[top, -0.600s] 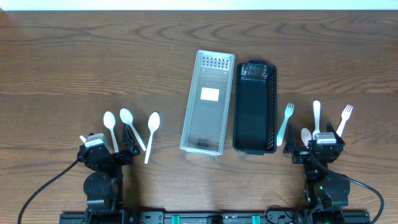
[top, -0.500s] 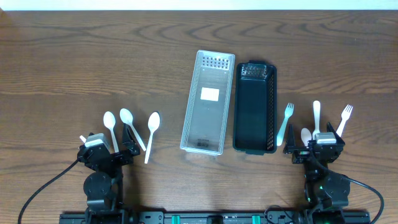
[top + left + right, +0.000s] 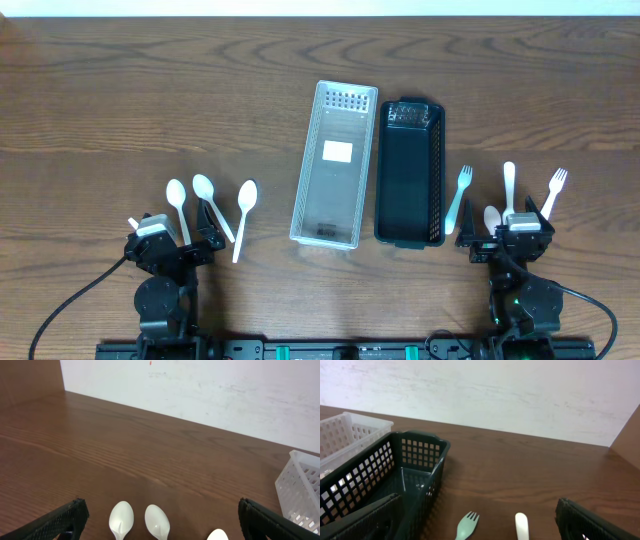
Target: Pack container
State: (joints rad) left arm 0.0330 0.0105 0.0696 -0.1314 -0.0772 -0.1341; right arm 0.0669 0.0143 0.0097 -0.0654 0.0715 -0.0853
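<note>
Both arms sit at the near edge, the left gripper (image 3: 172, 238) and right gripper (image 3: 506, 232) spread wide and holding nothing. The white basket (image 3: 334, 165) and black basket (image 3: 409, 172) lie side by side mid-table, nothing packed in either. The spoons (image 3: 205, 188) lie at 8 o'clock from them, just ahead of the left jaws, and the forks (image 3: 460, 190) at 4 o'clock ahead of the right, so I judge each arm feeds from its own side.

The middle of the surface (image 3: 120, 100) was blocked by the white basket (image 3: 333, 165) and the black basket (image 3: 410, 172), set side by side with no passable gap between them. Bare wood was left beyond and to either side; spoons (image 3: 203, 186) were spread just before the left tool (image 3: 175, 233), forks (image 3: 459, 195) before the right tool (image 3: 507, 226).
</note>
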